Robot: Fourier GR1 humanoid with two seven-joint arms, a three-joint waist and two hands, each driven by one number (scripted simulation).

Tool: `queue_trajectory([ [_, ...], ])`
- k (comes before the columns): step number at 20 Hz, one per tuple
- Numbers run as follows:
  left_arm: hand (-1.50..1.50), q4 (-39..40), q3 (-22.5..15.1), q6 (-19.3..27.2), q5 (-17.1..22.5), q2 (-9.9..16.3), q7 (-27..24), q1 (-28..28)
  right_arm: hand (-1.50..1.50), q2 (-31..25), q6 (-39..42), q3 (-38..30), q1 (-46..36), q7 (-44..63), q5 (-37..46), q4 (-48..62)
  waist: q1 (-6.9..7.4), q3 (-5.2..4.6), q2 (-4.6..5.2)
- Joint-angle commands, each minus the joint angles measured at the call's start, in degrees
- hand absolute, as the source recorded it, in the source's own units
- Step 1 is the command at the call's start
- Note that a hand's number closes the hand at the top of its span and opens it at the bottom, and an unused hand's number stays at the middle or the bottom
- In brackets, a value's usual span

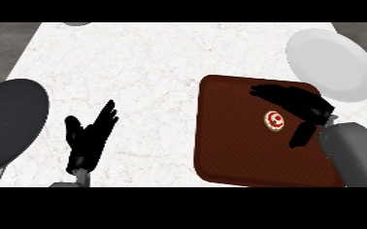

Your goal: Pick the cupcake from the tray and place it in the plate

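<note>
A: Nearest the lens, two grey forearms come up from the lower edge. Left hand (90, 138), black, fingers straight and spread, pointing up; resting over the white marbled tabletop (129, 63), holding nothing.

B: And the other?

A: Right hand (299, 107), black, hovers over the dark brown rectangular tray (237, 145). Fingers extended toward the tray's far left, thumb hanging down toward the near side. Spread apart, nothing gripped.

B: Where is the task's thing?

A: Small round cupcake with red and white top (274, 120) sits on the tray, in the gap between that hand's fingers and thumb, just below the fingers and just left of the thumb. Whether any finger touches it, cannot tell. It appears to rest on the tray surface.

B: Destination?

A: Plain white round plate (331, 63), beyond the right hand and slightly to its right, on the tabletop. Its near edge is just beside the tray's far right corner. Nothing on the visible part.

B: Anything else?

A: Dark grey rounded object (18, 119) at the view's left edge, left of the left hand; only partly visible, cannot identify it.
</note>
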Motion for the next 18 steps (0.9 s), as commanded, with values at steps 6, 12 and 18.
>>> queue_trajectory([
  [6,0.0,-2.17,0.17,-1.48,-0.28,-0.67,0.26,1.79,1.5,1.21,-7.36,1.72,-1.03,-7.75,9.42,6.63,0.15,0.02,0.02],
  [12,0.0,-3.33,-1.24,1.93,-2.81,-3.83,3.27,0.37,1.5,2.48,-10.5,-0.41,0.29,-8.89,12.02,5.8,-0.15,0.01,-0.05],
  [18,0.0,-0.44,1.34,-1.76,-1.13,-0.79,-0.46,0.35,1.5,10.71,-18.71,-15.39,-9.11,18.65,8.88,14.61,1.26,0.06,0.56],
])
